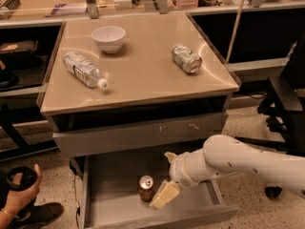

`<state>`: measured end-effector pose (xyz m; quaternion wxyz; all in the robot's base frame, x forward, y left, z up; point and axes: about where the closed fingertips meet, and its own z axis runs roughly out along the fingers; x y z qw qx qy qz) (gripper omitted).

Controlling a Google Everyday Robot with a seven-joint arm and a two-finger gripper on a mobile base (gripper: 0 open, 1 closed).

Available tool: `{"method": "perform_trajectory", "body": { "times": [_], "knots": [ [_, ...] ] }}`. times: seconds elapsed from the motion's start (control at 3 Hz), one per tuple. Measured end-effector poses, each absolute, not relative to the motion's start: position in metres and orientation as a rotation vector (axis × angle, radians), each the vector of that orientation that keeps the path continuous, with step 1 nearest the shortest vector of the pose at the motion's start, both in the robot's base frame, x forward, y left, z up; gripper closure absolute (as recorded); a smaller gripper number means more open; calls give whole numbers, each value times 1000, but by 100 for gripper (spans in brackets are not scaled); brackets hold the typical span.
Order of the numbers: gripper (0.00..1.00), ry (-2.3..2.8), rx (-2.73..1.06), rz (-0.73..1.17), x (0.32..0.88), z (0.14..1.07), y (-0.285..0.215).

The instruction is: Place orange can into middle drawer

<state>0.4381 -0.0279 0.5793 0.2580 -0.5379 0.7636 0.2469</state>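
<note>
The orange can [146, 188] stands upright, silver top up, on the floor of the pulled-out lowest drawer [114, 209]. The middle drawer [138, 135], with a grey front bearing pale scratch marks, is right above it and pushed in. My gripper [165, 194] is down inside the open lowest drawer, just right of the can and close to it. It does not hold the can. My white arm [238, 161] reaches in from the right.
On the tabletop [143, 80] lie a clear bottle [85, 69] and a silver can [186, 58], and a white bowl [108, 37] stands there. A person's hand holding a dark object [20, 185] is at the lower left. A black chair [286, 109] stands at the right.
</note>
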Motion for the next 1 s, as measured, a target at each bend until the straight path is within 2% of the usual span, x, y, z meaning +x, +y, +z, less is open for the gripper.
{"method": "perform_trajectory", "body": {
  "times": [0.33, 1.0],
  "knots": [
    [0, 2083, -1348, 717, 474, 525, -20],
    [0, 2073, -1337, 742, 473, 505, -14]
  ]
}}
